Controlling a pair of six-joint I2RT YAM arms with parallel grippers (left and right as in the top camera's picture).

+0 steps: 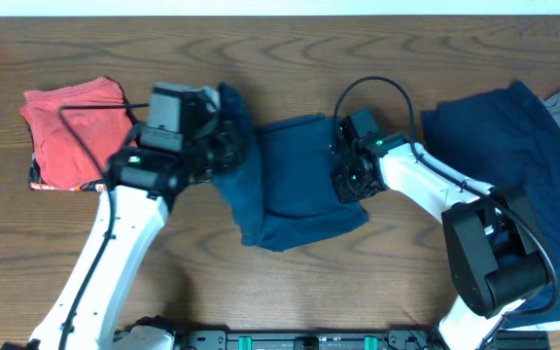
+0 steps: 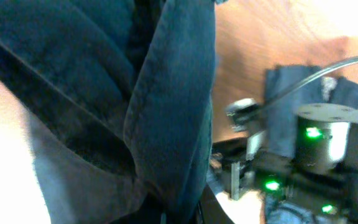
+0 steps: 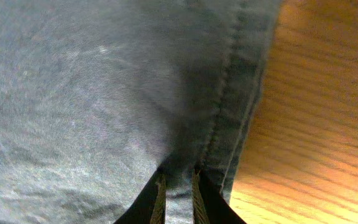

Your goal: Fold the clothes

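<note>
The navy garment [image 1: 295,185] is lying in the middle of the table [image 1: 261,49], roughly doubled. Its left portion is being raised off the wood, while the rest is resting flat.

The right gripper [image 3: 178,198] is pressing on the garment near its stitched right hem, its fingertips closed to a narrow gap, low against the board. The left gripper [image 1: 224,146] is carrying the lifted left edge. Its wrist view is filled with cloth hanging in folds and only the fingertips show at the bottom edge, so the clenched grip is judged from the hanging cloth and not seen directly.

A second navy heap [image 1: 499,131] is waiting unfolded at the right end of the table, well apart from the work. A red folded garment [image 1: 71,131] is sitting at the left end, just beside the left arm.

Assessment: a fold of the central garment is in progress, with the task judged less than half done. The next move is calling for the raised edge to be carried across onto the anchored side, aligned with the hem and laid down without dragging the lower layer. The right-hand press is the risk, since it may pull that side out of square.
</note>
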